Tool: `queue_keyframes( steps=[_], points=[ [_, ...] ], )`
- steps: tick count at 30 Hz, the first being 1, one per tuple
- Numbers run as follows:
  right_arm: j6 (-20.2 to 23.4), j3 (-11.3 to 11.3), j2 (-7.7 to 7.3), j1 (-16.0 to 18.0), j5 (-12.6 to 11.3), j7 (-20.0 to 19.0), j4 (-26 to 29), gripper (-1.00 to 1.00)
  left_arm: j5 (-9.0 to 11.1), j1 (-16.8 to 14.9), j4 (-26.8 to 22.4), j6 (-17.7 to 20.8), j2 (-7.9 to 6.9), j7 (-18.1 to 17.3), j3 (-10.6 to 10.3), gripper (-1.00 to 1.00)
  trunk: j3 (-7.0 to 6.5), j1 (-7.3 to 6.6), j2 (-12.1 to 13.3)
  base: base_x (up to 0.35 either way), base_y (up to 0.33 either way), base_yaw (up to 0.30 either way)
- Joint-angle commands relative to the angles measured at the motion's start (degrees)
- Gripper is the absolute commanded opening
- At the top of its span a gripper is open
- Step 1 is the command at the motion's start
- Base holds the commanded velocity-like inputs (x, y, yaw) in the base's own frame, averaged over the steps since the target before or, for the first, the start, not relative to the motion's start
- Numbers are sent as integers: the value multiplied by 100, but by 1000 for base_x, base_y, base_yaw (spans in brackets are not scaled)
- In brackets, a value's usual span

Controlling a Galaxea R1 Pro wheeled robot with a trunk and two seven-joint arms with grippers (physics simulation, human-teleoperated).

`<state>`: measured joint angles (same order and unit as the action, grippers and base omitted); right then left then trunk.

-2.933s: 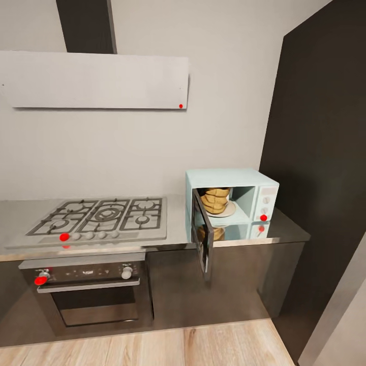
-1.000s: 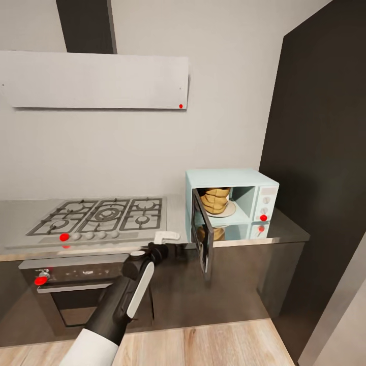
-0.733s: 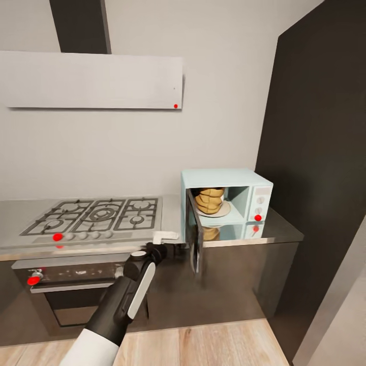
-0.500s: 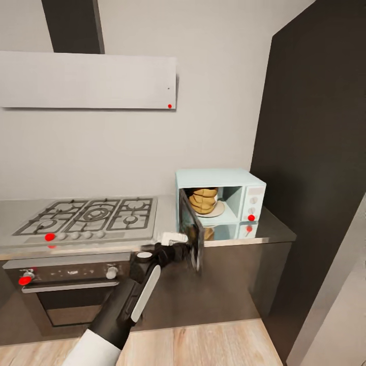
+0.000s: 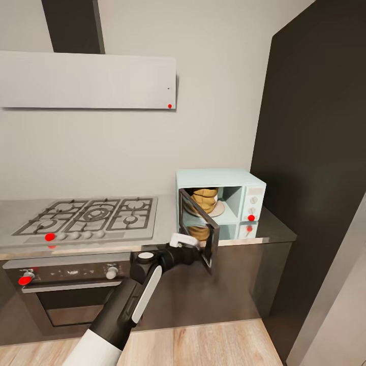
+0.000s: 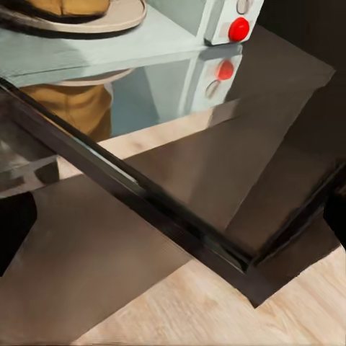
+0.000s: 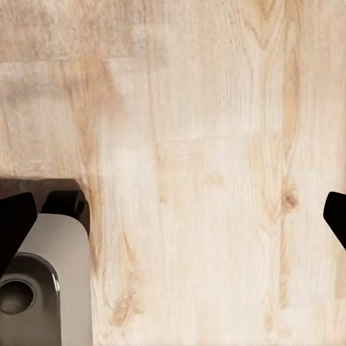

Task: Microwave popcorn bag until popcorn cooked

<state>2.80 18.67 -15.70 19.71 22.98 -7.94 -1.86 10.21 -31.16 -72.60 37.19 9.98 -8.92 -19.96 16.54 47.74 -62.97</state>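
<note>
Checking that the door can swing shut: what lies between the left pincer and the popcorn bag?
In the head view, the microwave's half-open glass door stands between the left pincer and the popcorn bag, which sits on the turntable plate inside.

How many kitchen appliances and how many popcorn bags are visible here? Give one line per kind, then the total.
Microwave: 1
Gas hob: 1
Built-in oven: 1
Extractor hood: 1
Popcorn bag: 1
Total: 5
</note>
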Motion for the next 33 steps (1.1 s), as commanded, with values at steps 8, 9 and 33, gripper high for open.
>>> queue_keyframes(
  steps=[8,9,33],
  points=[
    [11,49,0,7,48,-14,-7,100,36,-4,0,8,2,260,-31,100,7,0,-5,230,0,0],
    [11,49,3,7,48,-14,-7,100,38,-4,0,7,2,258,-33,100,7,0,-5,318,0,0],
    [11,49,-10,7,48,-14,-7,100,935,-4,-162,-113,2,300,-1311,100,7,0,-5,55,0,0]
  ],
)
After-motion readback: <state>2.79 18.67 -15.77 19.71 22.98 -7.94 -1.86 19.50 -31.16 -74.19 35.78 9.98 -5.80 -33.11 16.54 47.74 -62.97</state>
